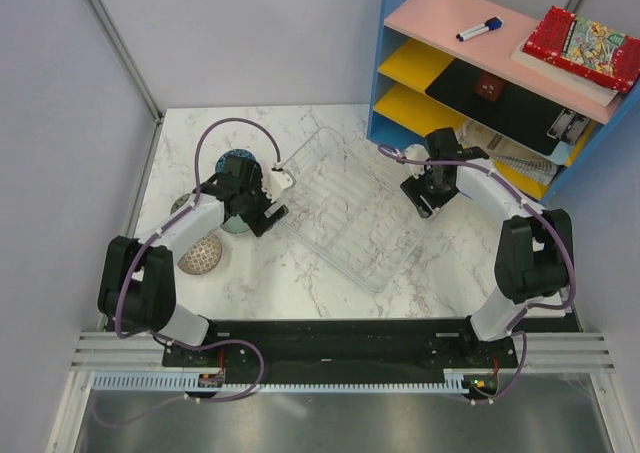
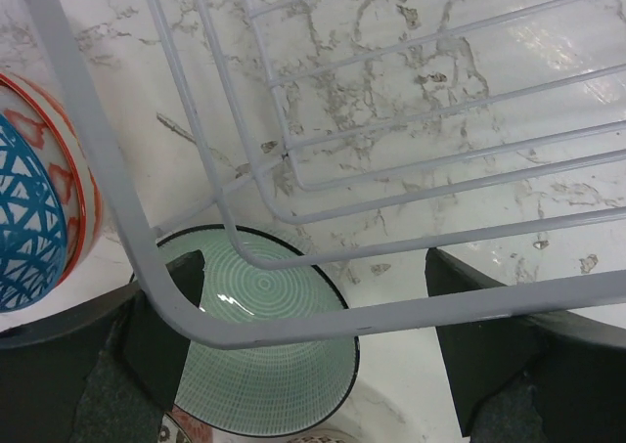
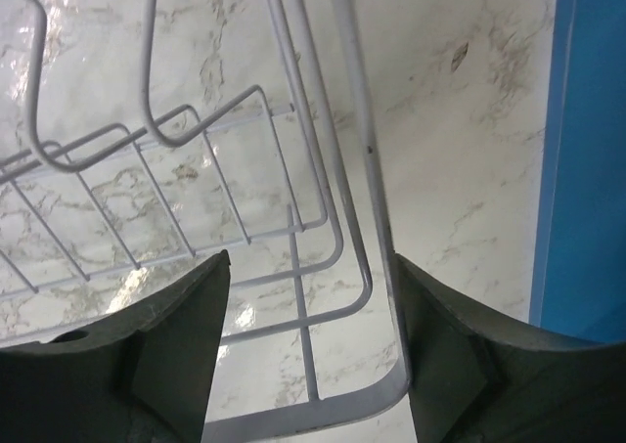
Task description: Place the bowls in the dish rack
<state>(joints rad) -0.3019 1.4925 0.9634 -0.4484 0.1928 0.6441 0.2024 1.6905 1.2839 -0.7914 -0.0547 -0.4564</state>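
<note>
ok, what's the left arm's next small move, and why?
Probably shift the left gripper clear of the dish rack and lower it onto the green bowl. Its jaws are open, the rack is empty, and that bowl lies right below, the rack's corner wire crossing it.

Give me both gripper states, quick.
Left gripper: open, straddling the dish rack rim.
Right gripper: open, straddling the rack's corner.

Bright, even light falls from above, with only soft shadows. White glare patches shine on the marble bench ahead and left of the right claw, which looks dark and soft-edged this close.
</note>
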